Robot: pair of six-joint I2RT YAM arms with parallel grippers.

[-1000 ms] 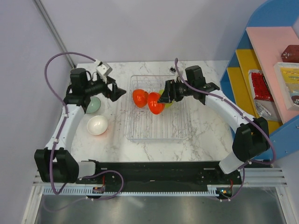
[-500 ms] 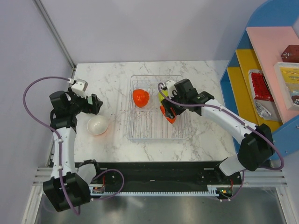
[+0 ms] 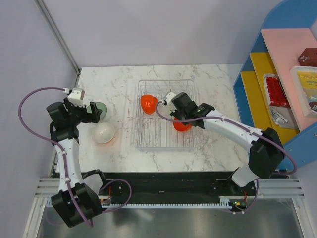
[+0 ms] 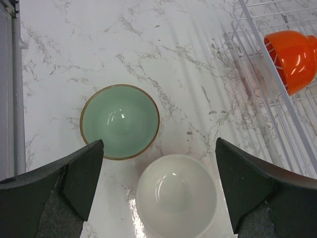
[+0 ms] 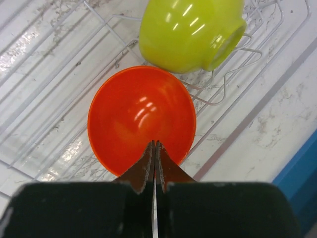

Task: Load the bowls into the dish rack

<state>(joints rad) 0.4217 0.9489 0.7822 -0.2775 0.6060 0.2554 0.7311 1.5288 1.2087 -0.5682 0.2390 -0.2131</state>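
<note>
The clear dish rack (image 3: 163, 141) holds three bowls. One red-orange bowl (image 5: 141, 116) lies open side up in it, also in the top view (image 3: 182, 125). A lime-green bowl (image 5: 190, 32) lies tipped just behind it. Another orange bowl (image 3: 148, 103) lies on its side at the rack's far left, also in the left wrist view (image 4: 292, 59). My right gripper (image 5: 155, 144) is shut, its tips over the red-orange bowl's near rim. My left gripper (image 4: 158, 188) is open above the mint bowl (image 4: 120, 121) and the white bowl (image 4: 177, 196), which stand upright on the table left of the rack.
A blue shelf unit (image 3: 277, 74) with packets stands at the right. The table's left edge has a metal rail (image 4: 15, 89) next to the mint bowl. The rack's near half (image 3: 158, 134) holds the red-orange bowl.
My right gripper has come down and nearer, and the red-orange bowl now lies farther right in the rack. My left arm has drawn back left, uncovering the mint bowl.
</note>
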